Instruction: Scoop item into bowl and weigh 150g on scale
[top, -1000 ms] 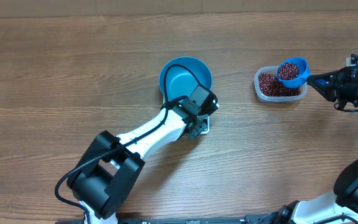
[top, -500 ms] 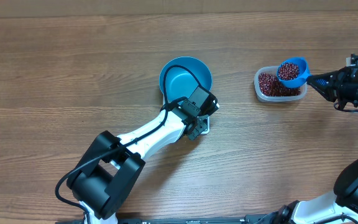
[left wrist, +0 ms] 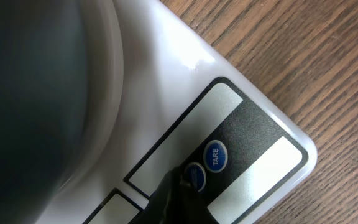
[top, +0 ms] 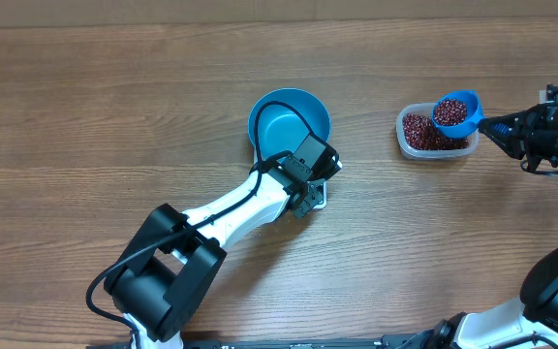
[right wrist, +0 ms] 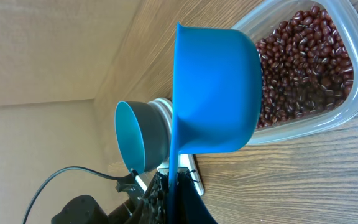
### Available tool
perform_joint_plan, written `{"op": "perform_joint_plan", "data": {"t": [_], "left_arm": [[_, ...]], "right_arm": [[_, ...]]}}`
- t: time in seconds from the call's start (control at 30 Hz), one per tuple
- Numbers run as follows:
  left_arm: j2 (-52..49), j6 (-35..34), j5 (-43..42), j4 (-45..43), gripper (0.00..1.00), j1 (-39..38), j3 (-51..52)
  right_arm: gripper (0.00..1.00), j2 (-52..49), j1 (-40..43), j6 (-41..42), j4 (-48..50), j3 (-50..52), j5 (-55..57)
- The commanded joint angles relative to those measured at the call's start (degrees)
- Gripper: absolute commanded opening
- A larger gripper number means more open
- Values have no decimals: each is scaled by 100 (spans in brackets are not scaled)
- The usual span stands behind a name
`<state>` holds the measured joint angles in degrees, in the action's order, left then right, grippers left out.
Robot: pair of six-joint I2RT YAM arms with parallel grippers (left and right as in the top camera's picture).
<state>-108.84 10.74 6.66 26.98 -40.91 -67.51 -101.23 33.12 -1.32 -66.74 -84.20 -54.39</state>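
Note:
The teal-blue bowl (top: 289, 118) stands on the white scale (top: 321, 197). My left gripper (top: 306, 194) is shut, and its tip (left wrist: 180, 186) rests on a blue button beside the TARE button (left wrist: 215, 155) on the scale's front strip (left wrist: 253, 134). The bowl's dark outer wall (left wrist: 36, 93) fills the left of the left wrist view. My right gripper (top: 511, 129) is shut on the handle (right wrist: 174, 180) of a small blue scoop (top: 456, 111). The scoop holds red-brown beans (top: 449, 111) and hangs level over the clear tub (top: 407, 145) of beans (right wrist: 303, 68).
The left arm lies across the wooden table from the front left up to the scale. The right arm comes in from the right edge. In the right wrist view the bowl (right wrist: 142, 137) and scale (right wrist: 191, 177) sit beyond the scoop (right wrist: 216, 93).

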Motion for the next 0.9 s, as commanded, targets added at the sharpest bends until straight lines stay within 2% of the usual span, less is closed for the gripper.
{"op": "perform_joint_plan", "data": {"t": [0.0, 0.87], "left_arm": [[-59, 87, -9, 48, 4, -31, 127], [-59, 129, 42, 144, 4, -31, 146]], "right_arm": [[4, -37, -4, -68, -4, -11, -87], [4, -37, -4, -70, -4, -11, -87]]}}
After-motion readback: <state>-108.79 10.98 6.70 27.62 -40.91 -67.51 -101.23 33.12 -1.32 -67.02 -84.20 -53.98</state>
